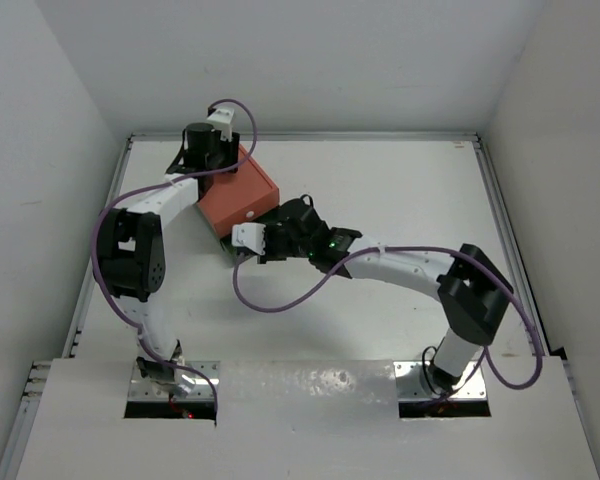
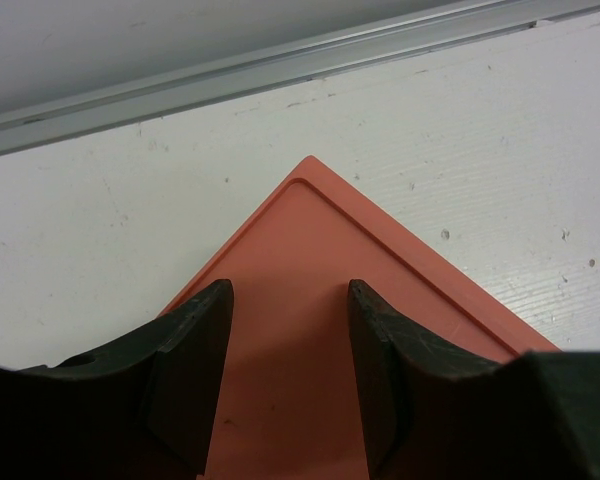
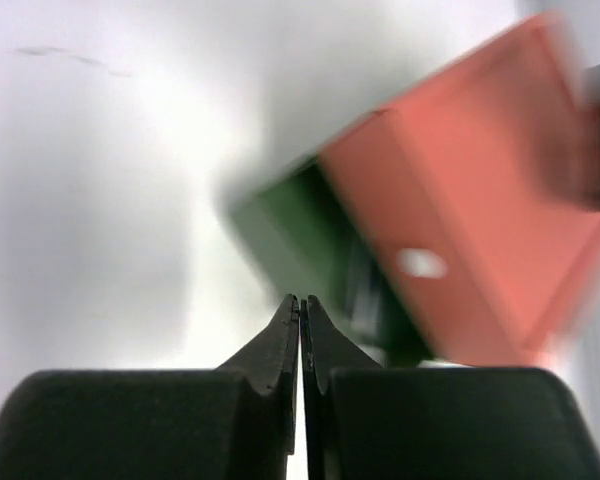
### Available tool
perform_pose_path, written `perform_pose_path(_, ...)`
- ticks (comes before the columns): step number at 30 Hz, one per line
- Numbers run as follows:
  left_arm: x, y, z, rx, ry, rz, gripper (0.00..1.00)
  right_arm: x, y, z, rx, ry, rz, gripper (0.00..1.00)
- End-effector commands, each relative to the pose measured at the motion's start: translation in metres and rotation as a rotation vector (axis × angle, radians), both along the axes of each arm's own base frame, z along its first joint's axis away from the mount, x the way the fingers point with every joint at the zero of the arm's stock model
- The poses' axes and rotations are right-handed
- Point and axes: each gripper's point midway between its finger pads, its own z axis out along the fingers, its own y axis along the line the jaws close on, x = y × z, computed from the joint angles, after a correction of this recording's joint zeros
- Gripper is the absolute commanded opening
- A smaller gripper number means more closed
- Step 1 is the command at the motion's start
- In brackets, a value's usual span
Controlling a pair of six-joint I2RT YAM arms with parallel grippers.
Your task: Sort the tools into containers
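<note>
The small box stands at the back left. Its orange-red upper drawer [image 1: 238,192] is closed, with its white knob [image 1: 250,213] facing me. The dark green lower drawer [image 1: 229,238] sticks out a little below it. My left gripper [image 1: 208,158] is open and empty, hovering over the far corner of the box's orange top [image 2: 310,250]. My right gripper [image 1: 242,243] is shut on nothing, close to the green drawer's corner [image 3: 300,240]. The orange drawer [image 3: 460,220] and its knob [image 3: 421,263] show blurred in the right wrist view. Blurred silvery tools are in view in the green drawer.
A metal rail [image 2: 280,60] runs along the table's back edge just beyond the box. White walls enclose the table [image 1: 380,200] on three sides. A purple cable [image 1: 280,300] loops from the right wrist over the middle.
</note>
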Motion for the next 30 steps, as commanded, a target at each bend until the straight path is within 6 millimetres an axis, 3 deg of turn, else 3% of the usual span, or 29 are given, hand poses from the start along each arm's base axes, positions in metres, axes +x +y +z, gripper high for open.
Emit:
perform_pose_path(1, -0.081, 0.029, -0.132, 0.14, 0.489, 0.017, 0.47, -0.034, 0.002, -0.061, -0.047, 0.393, 0.019, 0.0)
perform_pose_path(2, -0.081, 0.03, -0.132, 0.143, 0.487, 0.019, 0.47, -0.036, 0.008, -0.059, -0.028, 0.449, 0.048, 0.0)
perform_pose_path(4, -0.082, 0.03, -0.131, 0.151, 0.482, 0.016, 0.47, -0.038, 0.009, -0.082, -0.052, 0.513, 0.065, 0.0)
perform_pose_path(7, -0.083, 0.032, -0.131, 0.16, 0.476, 0.016, 0.47, -0.016, 0.005, -0.113, -0.11, 0.36, 0.052, 0.0)
perform_pose_path(8, -0.084, 0.032, -0.132, 0.163, 0.478, 0.015, 0.47, -0.004, 0.007, -0.113, -0.1, 0.302, 0.033, 0.0)
perform_pose_path(10, -0.084, 0.033, -0.133, 0.164, 0.481, 0.015, 0.47, 0.024, 0.017, -0.107, -0.054, 0.186, -0.028, 0.0)
perform_pose_path(13, -0.085, 0.032, -0.135, 0.164, 0.487, 0.011, 0.47, 0.07, 0.041, -0.077, 0.045, 0.108, -0.153, 0.0)
perform_pose_path(19, -0.086, 0.031, -0.14, 0.16, 0.499, 0.005, 0.47, 0.125, 0.058, -0.073, 0.106, 0.05, -0.279, 0.0)
perform_pose_path(20, -0.085, 0.031, -0.14, 0.159, 0.498, 0.004, 0.47, 0.129, 0.056, -0.084, 0.094, 0.055, -0.295, 0.0)
perform_pose_path(25, -0.087, 0.029, -0.141, 0.152, 0.503, -0.006, 0.47, 0.141, 0.048, -0.076, 0.119, -0.01, -0.368, 0.0)
perform_pose_path(26, -0.088, 0.028, -0.142, 0.151, 0.505, -0.007, 0.47, 0.144, 0.047, -0.061, 0.156, -0.038, -0.378, 0.0)
perform_pose_path(28, -0.088, 0.028, -0.143, 0.149, 0.508, -0.01, 0.47, 0.141, 0.042, -0.059, 0.168, -0.044, -0.385, 0.0)
perform_pose_path(30, -0.088, 0.028, -0.144, 0.15, 0.511, -0.01, 0.47, 0.129, 0.044, -0.033, 0.213, -0.048, -0.336, 0.0)
